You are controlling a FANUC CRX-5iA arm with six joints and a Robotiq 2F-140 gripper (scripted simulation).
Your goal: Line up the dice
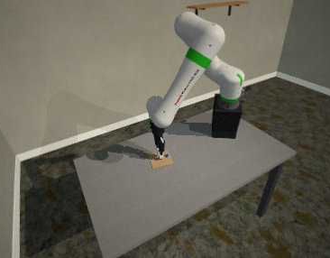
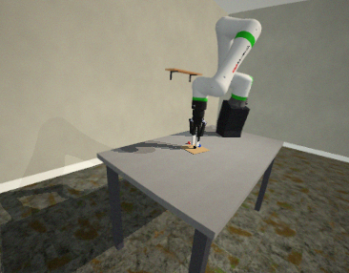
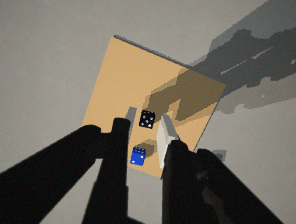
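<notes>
A tan mat (image 3: 156, 116) lies flat on the grey table; it also shows in the top view (image 1: 162, 161) and the exterior view (image 2: 195, 150). A black die (image 3: 146, 119) sits flat on the mat between my fingertips, with a small gap on each side. A blue die (image 3: 138, 156) sits flat on the mat near its edge, under my fingers; it also shows in the top view (image 1: 167, 156). A small red die (image 2: 188, 142) lies by the mat's far side, and I cannot tell whether it is on the mat. My gripper (image 3: 146, 122) is low over the mat, slightly open and holding nothing.
The robot's black base (image 1: 226, 118) stands at the table's back right. A wooden shelf (image 1: 217, 5) hangs on the wall above. The arm's shadow falls across the mat and the table behind it.
</notes>
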